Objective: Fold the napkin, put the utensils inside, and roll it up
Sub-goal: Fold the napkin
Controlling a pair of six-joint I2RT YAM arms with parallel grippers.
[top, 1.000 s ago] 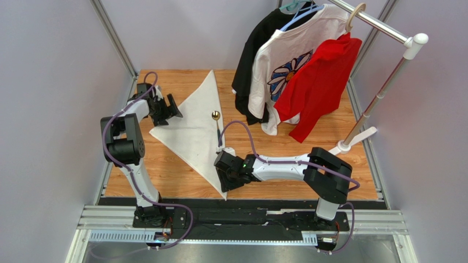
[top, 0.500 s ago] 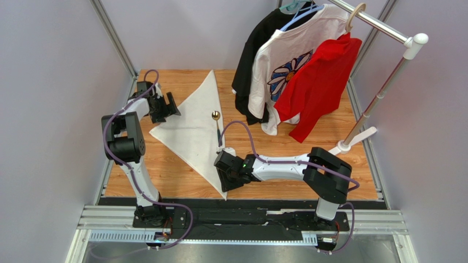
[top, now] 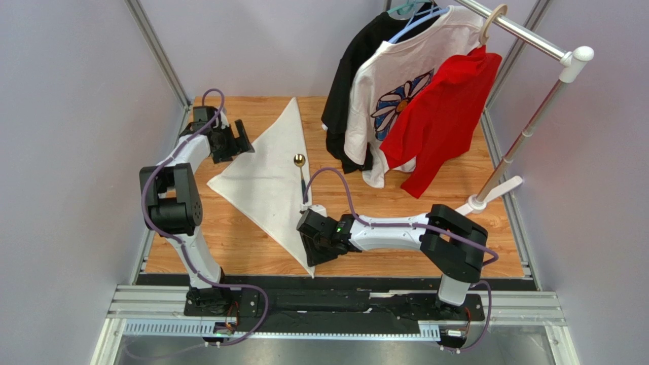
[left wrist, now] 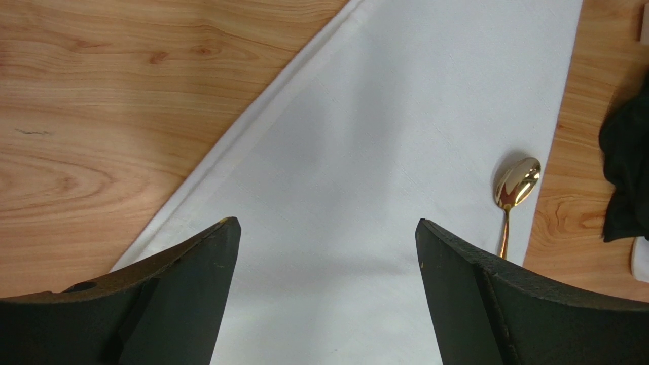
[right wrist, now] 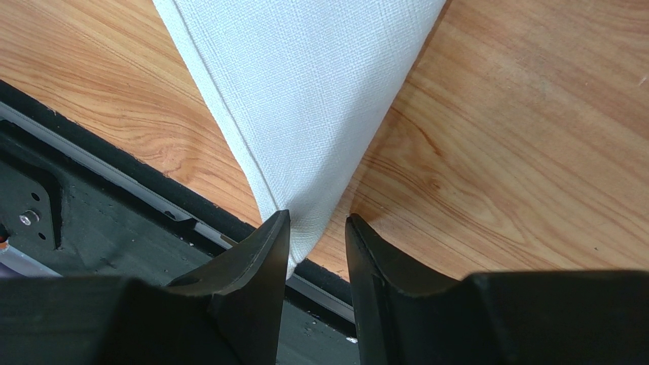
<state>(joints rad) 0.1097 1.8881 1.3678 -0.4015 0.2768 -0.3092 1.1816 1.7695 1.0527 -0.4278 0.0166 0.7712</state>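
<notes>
The white napkin [top: 266, 182] lies flat on the wooden table, folded into a long triangle; its near corner reaches the table's front edge. A gold-bowled spoon [top: 299, 160] rests by its right edge, also in the left wrist view as the spoon [left wrist: 516, 182]. My left gripper [top: 241, 144] hovers open over the napkin's [left wrist: 396, 137] left part, jaws wide, nothing between them [left wrist: 326, 222]. My right gripper [top: 312, 262] sits at the near corner. Its jaws [right wrist: 318, 218] stand narrowly apart, and the napkin [right wrist: 305, 76] tip lies in the gap against the left finger.
A clothes rack [top: 525, 34] at the back right carries a black shirt, a white flower-print T-shirt [top: 396, 99] and a red shirt [top: 442, 114] hanging over the table. Its base [top: 480, 202] stands at the right. A black rail [right wrist: 114, 182] borders the table's near edge.
My left gripper has drawn back toward the far left corner, off the napkin's left point. The right jaws have narrowed slightly; the right arm has stayed in place.
</notes>
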